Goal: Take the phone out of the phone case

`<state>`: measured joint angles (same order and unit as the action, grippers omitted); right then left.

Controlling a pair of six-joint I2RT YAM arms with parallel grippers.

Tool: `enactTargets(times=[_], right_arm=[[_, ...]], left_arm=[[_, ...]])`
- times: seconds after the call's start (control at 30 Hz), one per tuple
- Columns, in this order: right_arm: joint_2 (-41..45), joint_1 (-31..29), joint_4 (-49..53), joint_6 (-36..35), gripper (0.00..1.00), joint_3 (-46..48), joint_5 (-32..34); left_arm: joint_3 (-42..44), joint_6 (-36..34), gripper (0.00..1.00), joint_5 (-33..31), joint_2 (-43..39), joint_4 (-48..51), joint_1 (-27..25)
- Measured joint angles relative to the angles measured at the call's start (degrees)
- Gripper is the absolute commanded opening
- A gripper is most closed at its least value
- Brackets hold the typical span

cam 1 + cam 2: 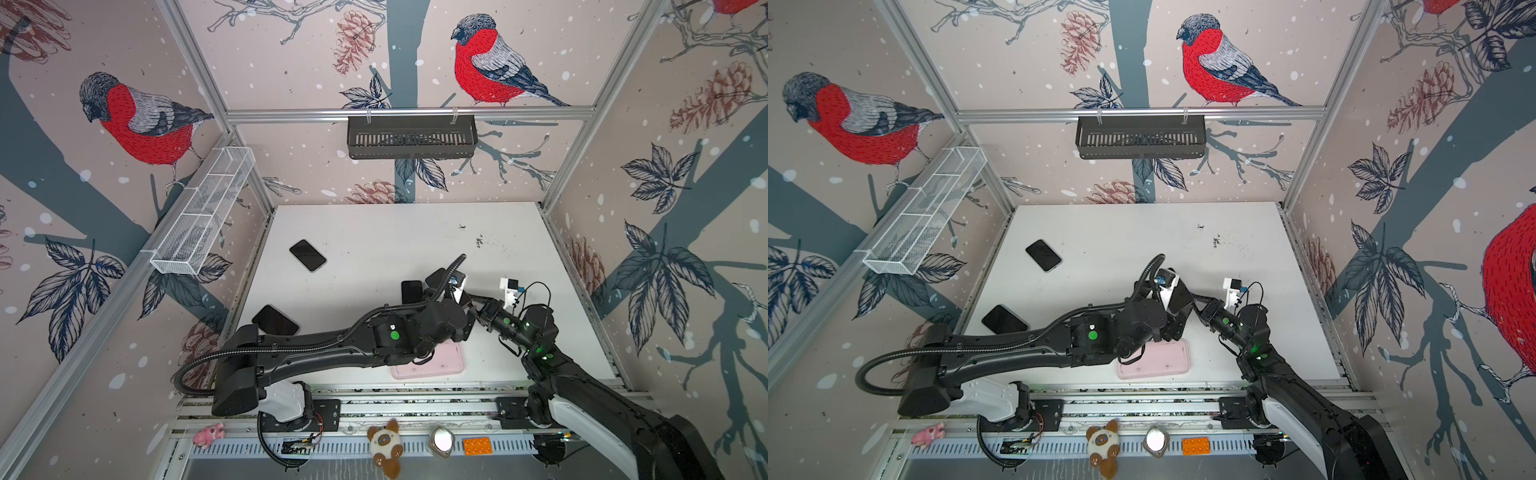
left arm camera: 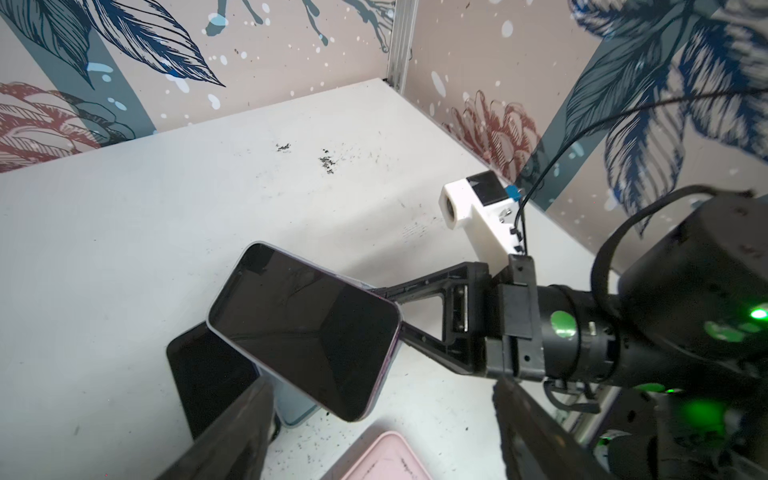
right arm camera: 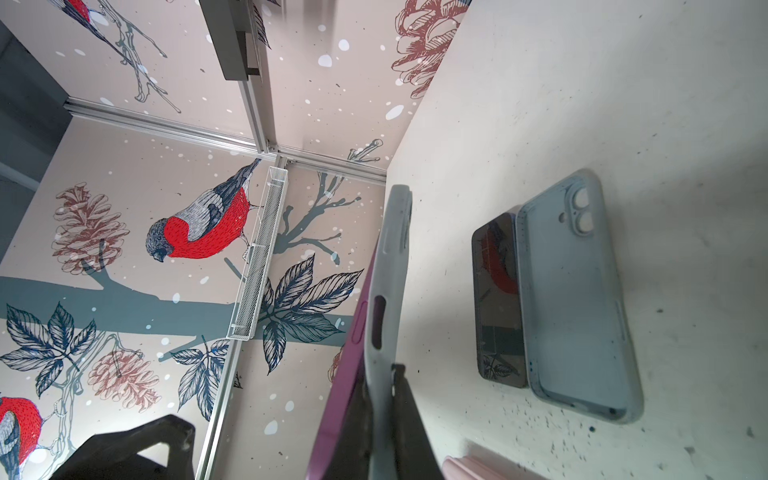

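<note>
Extraction step: the right hand (image 2: 392,311), clamped on the phone case (image 3: 390,270) edge, holds it 3 o'clock of tabletop (image 1: 374,232) centre. The left hand (image 2: 381,383), fingers apart, should next grip the phone (image 2: 303,328).

**Hidden, cropped and unclear**

In the left wrist view the pink tray (image 2: 382,459) is cropped to one corner. The left gripper (image 2: 382,388) shows only two dark, blurred fingers (image 2: 237,432) running out of frame beside that corner. Just beyond the tray, the blue case (image 2: 295,405) lies mostly under the raised cased phone (image 2: 303,328), which also hides the right gripper's (image 2: 392,316) tips. In both top views the left arm (image 1: 316,353) covers much of the tray and of the phone beyond it. In the right wrist view the phone's gripped end is cropped, and how far it sits in its case is unclear.
</note>
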<state>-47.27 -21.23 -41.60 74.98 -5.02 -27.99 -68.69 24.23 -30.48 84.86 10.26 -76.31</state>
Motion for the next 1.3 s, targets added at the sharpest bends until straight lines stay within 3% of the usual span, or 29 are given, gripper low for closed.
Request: enactTargets(times=[0.6, 0.9, 1.3], right_arm=[[0.33, 0.15, 1.22, -0.02, 0.00, -0.13, 0.11], [1.01, 0.15, 1.20, 0.00, 0.00, -0.07, 0.11], [1.77, -0.07, 1.25, 0.00, 0.00, 0.35, 1.16]], left_arm=[[-4.15, -3.26, 0.68, -3.02, 8.72, 6.60, -0.74], [-7.87, -1.16, 0.63, -9.14, 13.25, 10.54, -0.76], [-8.39, 0.48, 0.49, -13.57, 15.04, 12.04, 0.11]])
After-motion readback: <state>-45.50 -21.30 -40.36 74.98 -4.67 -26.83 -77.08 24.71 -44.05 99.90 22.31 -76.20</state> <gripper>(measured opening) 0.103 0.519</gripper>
